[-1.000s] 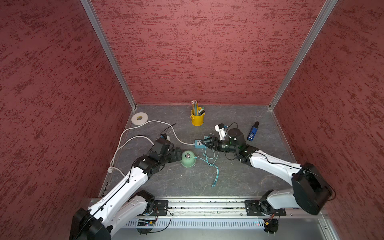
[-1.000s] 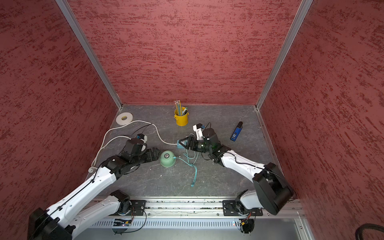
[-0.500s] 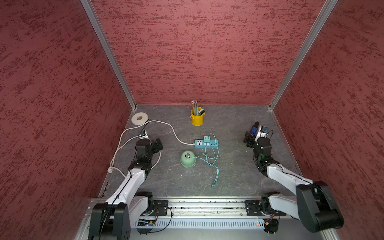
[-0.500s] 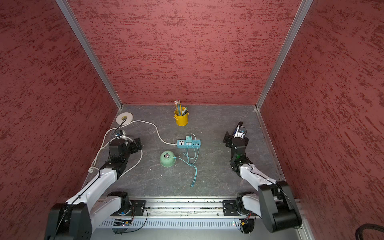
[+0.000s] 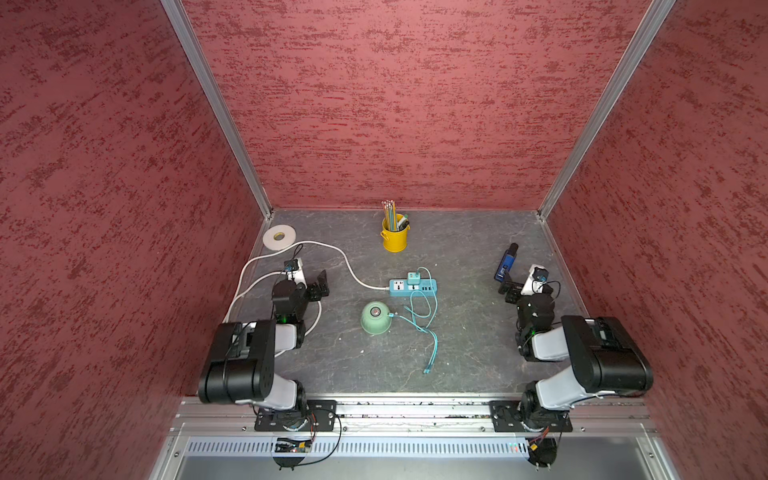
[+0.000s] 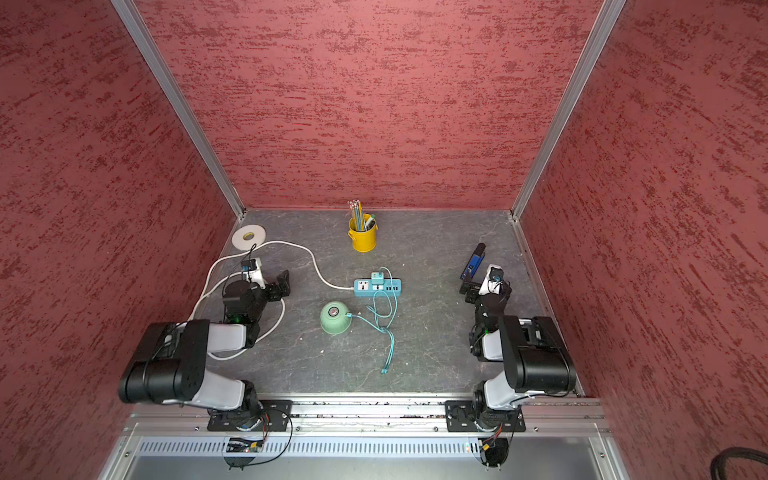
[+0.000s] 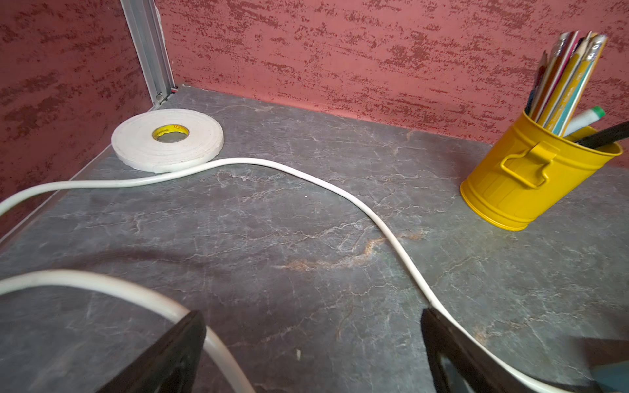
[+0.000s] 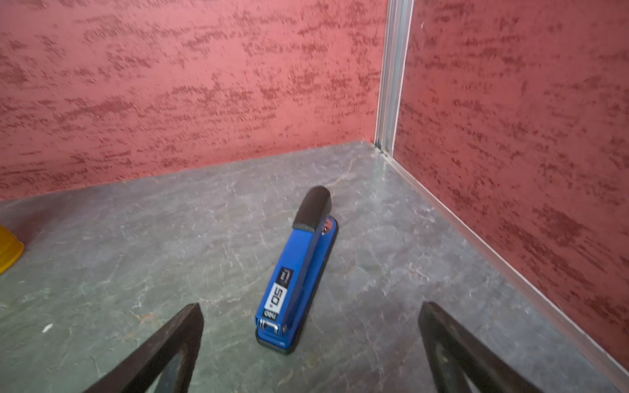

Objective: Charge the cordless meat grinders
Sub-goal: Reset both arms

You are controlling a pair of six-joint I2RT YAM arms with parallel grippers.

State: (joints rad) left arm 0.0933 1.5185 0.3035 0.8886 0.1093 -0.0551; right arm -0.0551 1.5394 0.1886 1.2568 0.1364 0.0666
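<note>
In both top views the pale mint-green cordless meat grinder [image 5: 375, 318] [image 6: 336, 318] sits dome-up mid-table. A teal cable [image 5: 419, 316] meets its right side and loops up to a teal adapter [image 5: 413, 277] on the teal power strip [image 5: 412, 286] [image 6: 377, 286]. My left gripper [image 5: 318, 286] [image 7: 311, 314] stands open and empty well to the grinder's left, over the white cord. My right gripper [image 5: 509, 286] [image 8: 311, 306] is open and empty far to the right, just short of a blue stapler [image 8: 299, 272]. Neither wrist view shows the grinder.
A yellow pencil cup [image 5: 394, 239] [image 7: 524, 177] stands at the back centre. A white tape roll [image 5: 279, 237] [image 7: 166, 139] lies in the back left corner. The strip's white cord [image 5: 332, 253] [image 7: 306, 177] curls along the left side. The stapler [image 5: 506, 262] lies back right. A loose teal cable end [image 5: 430, 361] trails forward.
Both arms have pulled back from the grinder and power strip to their own sides of the table. The right gripper's jaws have spread wider. Grinder, cable and strip stay where they were.
</note>
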